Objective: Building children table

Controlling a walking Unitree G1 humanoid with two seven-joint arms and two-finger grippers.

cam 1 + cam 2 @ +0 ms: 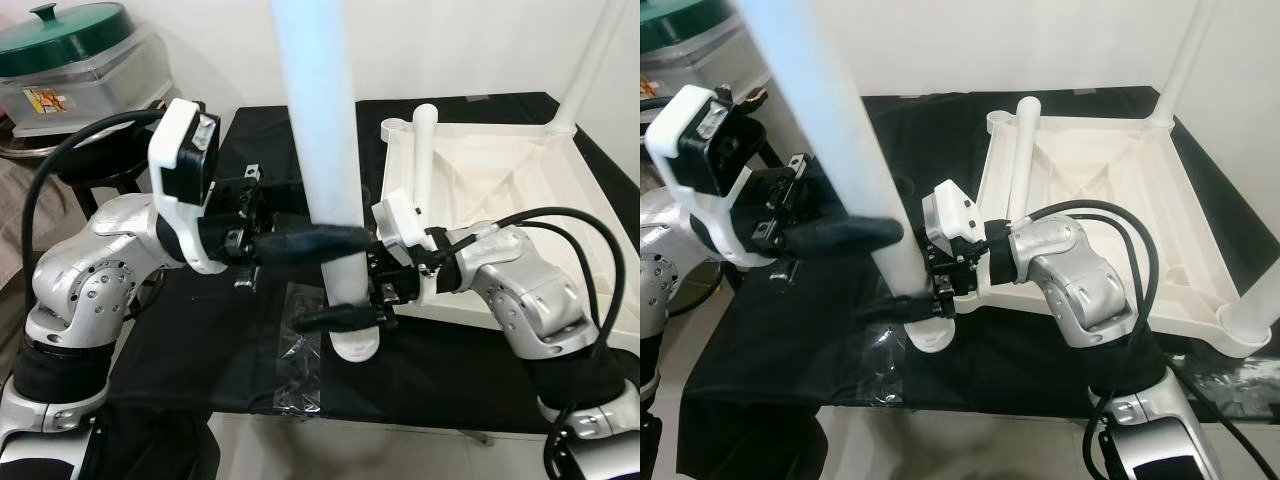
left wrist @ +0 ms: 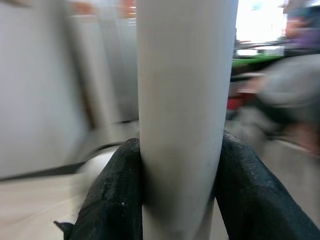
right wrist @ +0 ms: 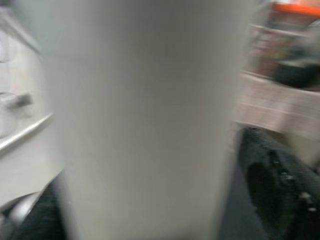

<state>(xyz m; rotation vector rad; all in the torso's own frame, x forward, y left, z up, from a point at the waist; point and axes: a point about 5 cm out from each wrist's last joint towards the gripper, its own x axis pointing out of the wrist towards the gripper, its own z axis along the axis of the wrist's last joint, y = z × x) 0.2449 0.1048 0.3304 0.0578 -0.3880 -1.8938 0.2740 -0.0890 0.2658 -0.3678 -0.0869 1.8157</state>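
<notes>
Now leg-fitting step | left hand (image 1: pixel 318 243) and right hand (image 1: pixel 345 317) both clamped on white leg (image 1: pixel 322 120) | next: carry it to empty corner socket of upturned tabletop (image 1: pixel 500 200)

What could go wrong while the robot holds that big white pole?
The white pole stands tall, with both end effectors gripping it low down: the left end effector above the right end effector. Its long top could tip sideways. It might slide. If it swings, it could knock the short pole on the white tabletop.
</notes>
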